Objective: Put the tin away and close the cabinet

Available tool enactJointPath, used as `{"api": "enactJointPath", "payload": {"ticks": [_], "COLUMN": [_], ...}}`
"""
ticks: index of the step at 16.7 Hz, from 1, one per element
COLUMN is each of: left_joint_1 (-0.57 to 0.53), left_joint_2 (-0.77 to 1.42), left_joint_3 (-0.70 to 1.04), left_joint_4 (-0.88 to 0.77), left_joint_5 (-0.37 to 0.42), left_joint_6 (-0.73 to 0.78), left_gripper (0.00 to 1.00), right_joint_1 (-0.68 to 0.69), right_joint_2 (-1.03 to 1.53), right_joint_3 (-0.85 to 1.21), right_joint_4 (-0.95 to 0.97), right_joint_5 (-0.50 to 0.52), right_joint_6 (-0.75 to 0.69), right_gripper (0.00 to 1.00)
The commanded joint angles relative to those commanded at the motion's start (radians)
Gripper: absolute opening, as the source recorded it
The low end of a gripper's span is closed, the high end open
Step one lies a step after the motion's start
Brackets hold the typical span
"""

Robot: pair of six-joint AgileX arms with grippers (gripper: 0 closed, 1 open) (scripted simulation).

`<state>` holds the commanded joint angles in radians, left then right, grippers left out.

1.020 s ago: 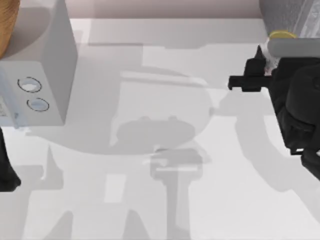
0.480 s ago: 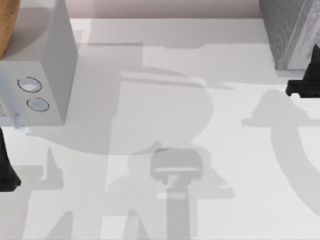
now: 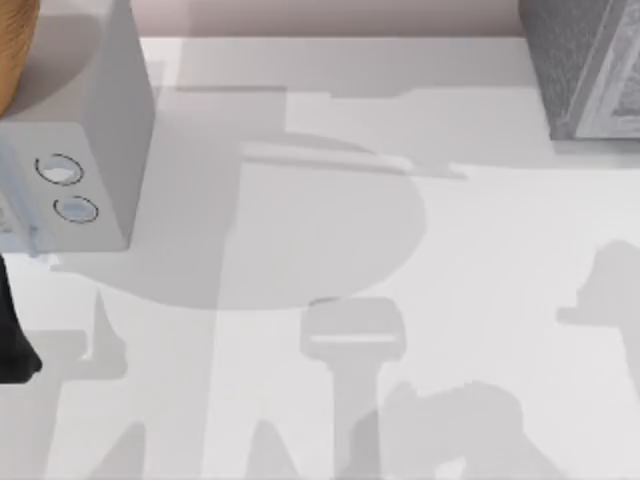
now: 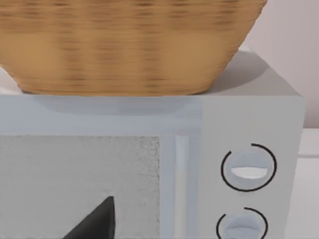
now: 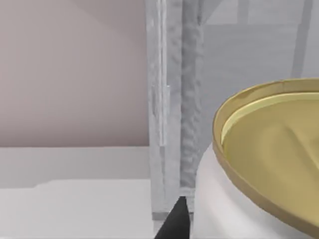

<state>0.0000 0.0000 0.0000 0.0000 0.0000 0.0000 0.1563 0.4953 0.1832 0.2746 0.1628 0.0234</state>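
The right arm's gripper, its state impossible to tell, is carrying the tin [image 5: 259, 164] toward the cabinet [image 3: 585, 65] at two o'clock; next it needs easing inside.

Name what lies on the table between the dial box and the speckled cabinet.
Nothing: in the top view the table between the dial box and the cabinet is bare, crossed by shadows.

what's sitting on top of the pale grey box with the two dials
A woven basket rests on the pale grey box, covering most of its top. The basket's inside cannot be seen, and the box top beneath it is hidden.
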Motion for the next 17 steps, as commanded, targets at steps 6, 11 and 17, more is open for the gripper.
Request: {"api": "enactJointPath", "payload": {"ticks": [6,11,17], "left_joint_1": [0.000,0.000,0.000], "left_joint_2": [0.000,0.000,0.000], "left_joint_3": [0.000,0.000,0.000], "left_joint_4": [0.000,0.000,0.000], "left_joint_5": [0.000,0.000,0.000], "left_joint_6": [0.000,0.000,0.000], "left_gripper": [1.00,1.00,1.00], "right_joint_1": [-0.123,-0.156,-0.152], "right_joint_2": [-0.388,-0.495,-0.484], "right_joint_3": [-0.144,-0.183,-0.171], "right_joint_4": [-0.215,-0.275,-0.275], "right_joint_5": [-0.128,-0.163,-0.161], "right_joint_6": [-0.018,-0.023,-0.021], "right_gripper": [0.00,0.00,0.00]}}
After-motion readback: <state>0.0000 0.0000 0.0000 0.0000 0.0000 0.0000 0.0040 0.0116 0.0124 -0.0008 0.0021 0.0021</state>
